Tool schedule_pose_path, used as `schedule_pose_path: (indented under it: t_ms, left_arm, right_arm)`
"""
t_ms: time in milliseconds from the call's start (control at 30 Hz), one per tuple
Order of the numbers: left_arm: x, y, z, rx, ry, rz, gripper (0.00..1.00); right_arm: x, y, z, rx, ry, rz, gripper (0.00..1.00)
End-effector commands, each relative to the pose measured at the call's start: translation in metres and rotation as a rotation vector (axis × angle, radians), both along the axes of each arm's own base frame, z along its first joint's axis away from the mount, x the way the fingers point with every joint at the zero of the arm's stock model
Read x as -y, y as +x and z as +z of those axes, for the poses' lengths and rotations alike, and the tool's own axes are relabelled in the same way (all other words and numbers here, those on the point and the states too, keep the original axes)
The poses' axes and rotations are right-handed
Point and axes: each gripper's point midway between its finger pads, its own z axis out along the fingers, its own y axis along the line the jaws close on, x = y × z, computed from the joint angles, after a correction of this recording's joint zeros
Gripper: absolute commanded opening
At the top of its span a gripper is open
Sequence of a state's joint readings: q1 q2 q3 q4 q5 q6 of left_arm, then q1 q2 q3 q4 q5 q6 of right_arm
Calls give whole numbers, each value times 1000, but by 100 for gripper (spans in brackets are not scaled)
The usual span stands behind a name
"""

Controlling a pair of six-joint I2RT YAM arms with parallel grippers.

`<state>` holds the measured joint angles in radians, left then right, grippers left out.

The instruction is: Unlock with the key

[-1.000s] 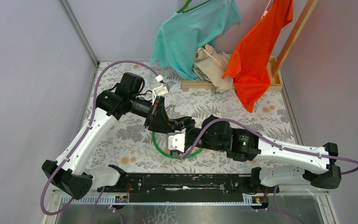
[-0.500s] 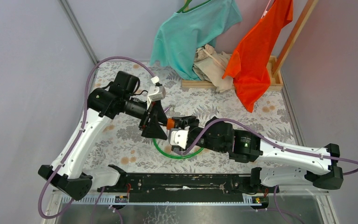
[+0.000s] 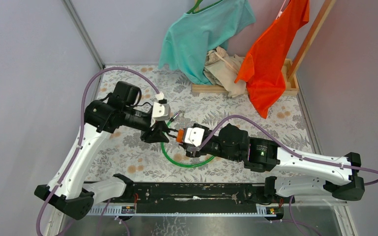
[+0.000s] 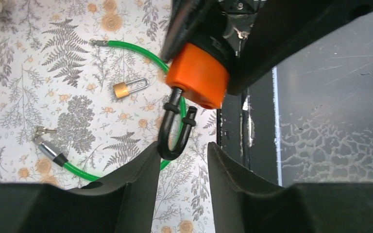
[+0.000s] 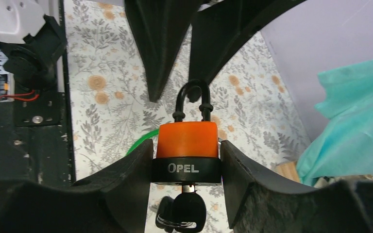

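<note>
While clamping the padlock [image 5: 187, 138] across its black band, holds it tight in the right gripper [image 5: 187, 148], no gap between fingers [image 5: 121, 184] and lock. Carries the orange body just past the right fingertips, shackle [image 5: 192, 99] pointing straight away from the right palm. Has the key [image 5: 189, 209] seated in the keyhole on the palm side, between the roots of the right fingers, black head hanging out with a ring [image 5: 175, 224] on it. Faces the left gripper [image 4: 183, 148] tip to tip with the right one, above the table [image 4: 14, 160]. Stands with the left gripper parted to a moderate gap, gripping nothing, one finger on each side of the shackle's bend; cannot tell whether the bend touches a finger. From the left wrist, shows one shackle leg in the body and the other end clear of it, with a hole in the body just beside that end. Down on the table, beyond and to one side of the left fingers: green cable [image 4: 126, 48], brass lock [image 4: 126, 89] inside its curve, silver keys [image 4: 41, 131] by a cable end. From above, cable loop right below both grippers.
</note>
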<state>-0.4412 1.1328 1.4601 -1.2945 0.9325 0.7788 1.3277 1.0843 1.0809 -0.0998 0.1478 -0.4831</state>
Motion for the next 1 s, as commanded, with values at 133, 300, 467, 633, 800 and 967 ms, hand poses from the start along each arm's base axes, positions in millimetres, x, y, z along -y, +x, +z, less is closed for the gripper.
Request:
schedule_pose_path:
  t_ms: [133,300,467,633,800,967]
  left_arm:
    - [3,31,-10,110,31,11,34]
    - [2,37,-15,133,51,3,22]
    - [0,51,-18,251,106,9,10]
    - [0,92,-15,425,181,179,0]
    - [-1,116,-13,549,221,277,4]
    - [-4,121,-15,534,234,334,70]
  right_arm:
    - [-14,-10,26,-90,161,34,0]
    - [-15,-13,35,-166,236,25,0]
    - [-14,2,41,-424,361,-42,0]
    - [-21,15,43,-808,429,-48,0]
    - [-27,18,36,-946,440,-54,0]
    - [5,61,12,-992,504,-254,0]
